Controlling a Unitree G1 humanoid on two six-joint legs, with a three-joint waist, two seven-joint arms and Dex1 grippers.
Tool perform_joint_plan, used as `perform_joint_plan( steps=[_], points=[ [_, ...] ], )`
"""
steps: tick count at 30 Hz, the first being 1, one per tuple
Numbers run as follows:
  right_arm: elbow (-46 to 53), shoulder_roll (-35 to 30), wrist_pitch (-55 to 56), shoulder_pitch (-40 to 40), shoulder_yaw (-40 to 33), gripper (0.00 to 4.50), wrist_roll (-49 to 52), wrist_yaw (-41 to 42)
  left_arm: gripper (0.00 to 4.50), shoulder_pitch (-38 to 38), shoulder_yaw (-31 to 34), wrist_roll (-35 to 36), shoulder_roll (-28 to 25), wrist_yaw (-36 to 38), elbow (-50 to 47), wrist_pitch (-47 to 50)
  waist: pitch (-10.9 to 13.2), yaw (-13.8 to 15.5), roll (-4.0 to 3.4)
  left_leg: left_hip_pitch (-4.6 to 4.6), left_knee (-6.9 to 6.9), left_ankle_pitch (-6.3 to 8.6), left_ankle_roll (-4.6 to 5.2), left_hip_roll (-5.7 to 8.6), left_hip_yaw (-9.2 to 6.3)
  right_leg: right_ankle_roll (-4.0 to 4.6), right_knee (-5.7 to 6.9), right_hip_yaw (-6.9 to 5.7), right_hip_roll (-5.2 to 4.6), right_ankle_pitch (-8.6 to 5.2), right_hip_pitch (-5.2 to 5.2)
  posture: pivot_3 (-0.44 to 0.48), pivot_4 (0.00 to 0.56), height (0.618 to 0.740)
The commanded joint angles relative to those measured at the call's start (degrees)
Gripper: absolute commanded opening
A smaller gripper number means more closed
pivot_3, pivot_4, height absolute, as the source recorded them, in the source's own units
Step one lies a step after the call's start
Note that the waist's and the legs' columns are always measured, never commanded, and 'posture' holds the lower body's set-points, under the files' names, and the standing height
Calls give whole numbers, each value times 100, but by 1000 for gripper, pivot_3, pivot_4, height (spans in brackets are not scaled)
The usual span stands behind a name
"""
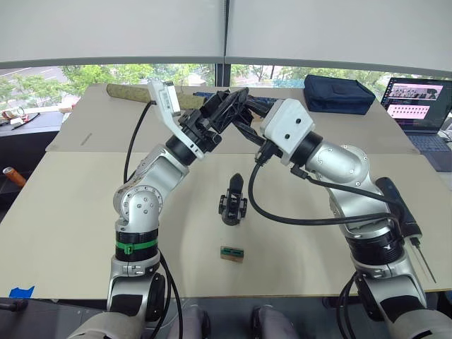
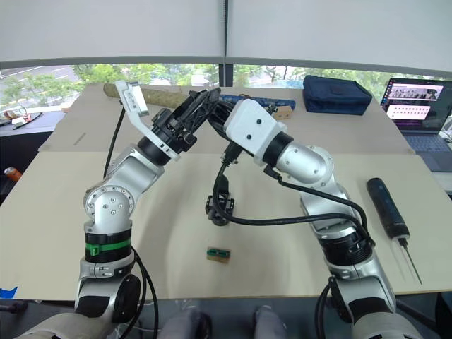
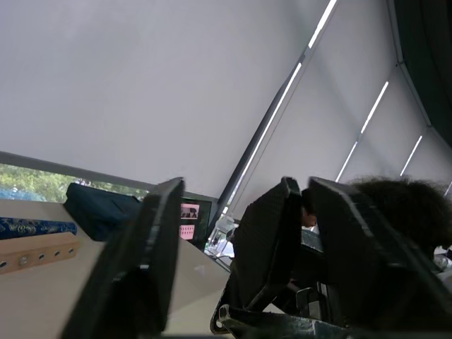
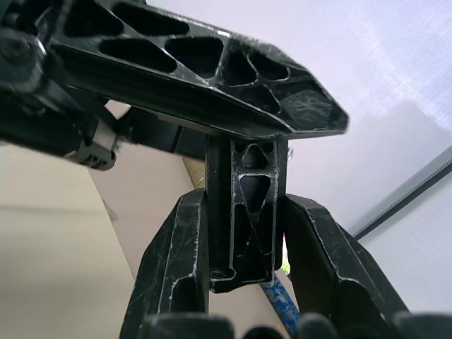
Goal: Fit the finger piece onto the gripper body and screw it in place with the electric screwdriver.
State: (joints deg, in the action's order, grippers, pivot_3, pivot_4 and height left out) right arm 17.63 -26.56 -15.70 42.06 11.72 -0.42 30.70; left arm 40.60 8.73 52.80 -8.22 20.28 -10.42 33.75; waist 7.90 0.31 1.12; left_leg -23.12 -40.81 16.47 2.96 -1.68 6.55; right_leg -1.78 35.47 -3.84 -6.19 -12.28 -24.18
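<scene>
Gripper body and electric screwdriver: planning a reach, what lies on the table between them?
The robot's right forearm and cable cross that stretch above the table, per the right eye view; gripper body, electric screwdriver.

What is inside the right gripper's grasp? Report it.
The finger piece stands clamped between the right gripper's fingers. A finger of the open left gripper lies across its upper end, covering the tip.

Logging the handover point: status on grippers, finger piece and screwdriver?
Right gripper shut on finger piece, raised against left gripper, open. Gripper body upright mid-table, unobstructed. Electric screwdriver untouched at table's right edge.
</scene>
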Motion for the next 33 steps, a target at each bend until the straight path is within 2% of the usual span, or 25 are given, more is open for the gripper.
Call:
perform_joint_plan(
  steps=[1, 3, 7, 9, 10, 12, 14, 16, 18, 19, 23, 29, 33],
  points=[
    [212, 17, 15, 54, -128, 1127, -44, 3, 897, 71, 54, 5, 89, 59, -228, -220, 0, 3, 0, 0, 0, 0, 0, 0, 0, 0, 0, 0, 0, 0, 0, 0, 150, 740],
    [196, 9, 5, 42, -139, 1127, -68, 22, 3, 48, 110, 83, 113, 38, -292, -234, 0, 3, 0, 0, 0, 0, 0, 0, 0, 0, -1, 0, 0, 0, 1, 0, 150, 740],
    [203, 87, -66, 23, -304, 1127, 149, 59, 0, -33, 222, 288, 217, -38, -331, -231, 0, -3, 0, 0, 0, 0, 0, -2, -1, 0, 0, 0, 0, 0, 0, 0, 150, 740],
    [255, 111, -237, 53, -391, 2191, 357, 181, 0, 16, 307, 437, 253, -11, -286, -235, 0, -3, 0, 0, 0, 0, 0, -2, -1, 0, 1, 0, 0, 0, -1, 0, 150, 740],
    [321, 64, -307, 62, -491, 2524, 465, 259, 0, 41, 329, 534, 133, 222, -291, -172, 0, -2, 0, -1, 0, 0, 0, -4, -2, 0, 1, 0, 0, 0, -1, 0, 150, 740],
    [430, -147, -367, 39, -805, 3114, 742, 472, 0, 125, 396, 690, -419, 1016, -255, 28, 1, -3, -1, -1, 0, 0, 0, -5, -2, 0, 1, 0, 0, 0, -1, 0, 150, 740],
    [480, -314, -479, 2, -1026, 3892, 1031, 678, 0, 233, 489, 823, -875, 1486, -64, 212, 3, -5, -3, -5, 0, 0, 0, -2, 0, 0, 3, 0, 1, 0, -7, 0, 150, 740],
    [563, -535, -739, -41, -1307, 4461, 1718, 1143, 0, 435, 511, 819, -1559, 2155, 375, 482, 4, -5, -2, -2, 1, 0, 0, -5, -2, 0, 2, -1, 2, 0, -6, 0, 150, 740],
    [655, -868, -1223, -80, -1545, 4461, 2573, 1795, 0, 602, 363, 791, -2231, 2945, 739, 860, 5, -12, -3, -2, 1, 0, 0, -3, 0, 0, 5, -1, 4, 0, -5, 0, 150, 740],
    [697, -1162, -1946, -56, -1633, 4461, 3216, 2130, 0, 683, 218, 750, -2504, 3346, 895, 1034, 6, -13, -4, 3, 6, 0, 0, -3, 0, 0, 1, 0, 4, -1, -3, 0, 150, 740],
    [752, -2023, -3721, 67, -1519, 4461, 4472, 2694, 0, 991, -251, 579, -3010, 4377, 1323, 1478, 8, 9, -4, -2, 8, 1, 2, -14, -3, 0, -7, -2, 3, -1, -2, 0, 150, 740],
    [842, -1657, -4917, 192, -1115, 4461, 5170, 2125, 0, 1114, -991, 44, -3062, 5318, 1332, 1561, 8, -14, -3, -3, 7, 2, 3, -11, -2, 2, -2, 7, 5, -1, -9, 0, 150, 740],
    [865, -1414, -5686, 346, -986, 4461, 5490, 1651, 0, 1073, -1220, -148, -2911, 5474, 1140, 1522, 9, -6, -3, -16, 5, 2, 3, -12, -4, 2, 8, 9, 4, -1, -21, 0, 150, 740]
  ],
)
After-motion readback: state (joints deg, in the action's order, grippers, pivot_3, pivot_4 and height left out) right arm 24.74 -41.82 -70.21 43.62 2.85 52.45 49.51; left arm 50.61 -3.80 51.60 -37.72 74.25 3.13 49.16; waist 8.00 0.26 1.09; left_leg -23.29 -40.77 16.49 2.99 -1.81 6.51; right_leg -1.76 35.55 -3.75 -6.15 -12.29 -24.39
